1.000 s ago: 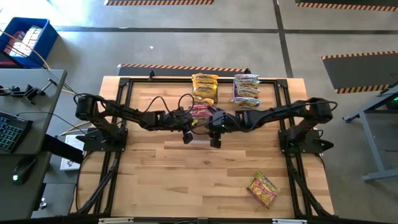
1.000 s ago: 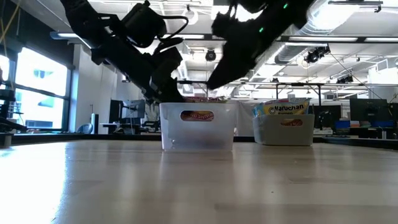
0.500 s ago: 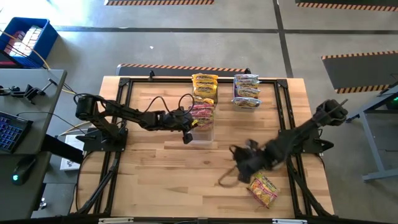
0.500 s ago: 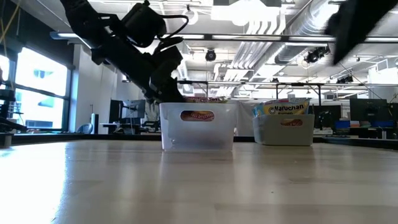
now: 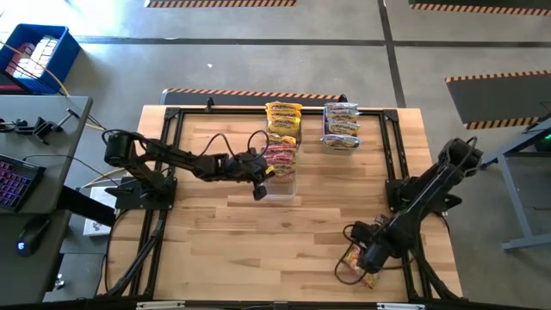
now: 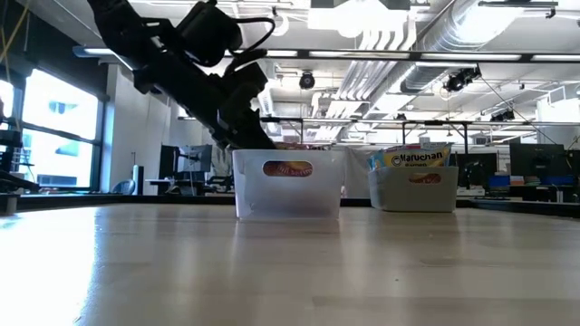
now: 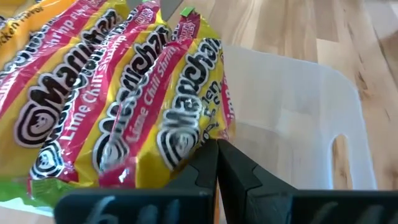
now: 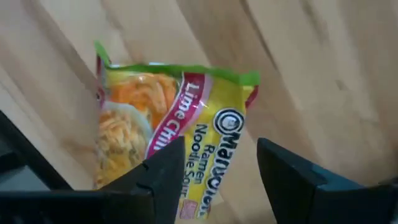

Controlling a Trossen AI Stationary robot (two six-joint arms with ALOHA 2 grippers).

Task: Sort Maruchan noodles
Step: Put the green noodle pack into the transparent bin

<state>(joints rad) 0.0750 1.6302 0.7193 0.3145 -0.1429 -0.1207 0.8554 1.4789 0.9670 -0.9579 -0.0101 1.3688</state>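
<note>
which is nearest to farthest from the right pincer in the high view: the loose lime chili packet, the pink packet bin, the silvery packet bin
From the right pincer, at the table's near right:
1. Loose lime chili packet, right under the open pincer, near right corner.
2. Pink packet bin, table middle, beside the left pincer.
3. Silvery packet bin, far edge, right of centre.

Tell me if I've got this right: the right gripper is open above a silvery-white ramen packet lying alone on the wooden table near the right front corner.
Not quite. The lone crinkly plastic ramen packet is yellow with a green edge and a red Lime Chili band, not silvery-white, as the right wrist view shows. The rest holds: the right gripper is open above it, and the high view places it on the wooden table near the right front corner.
</note>
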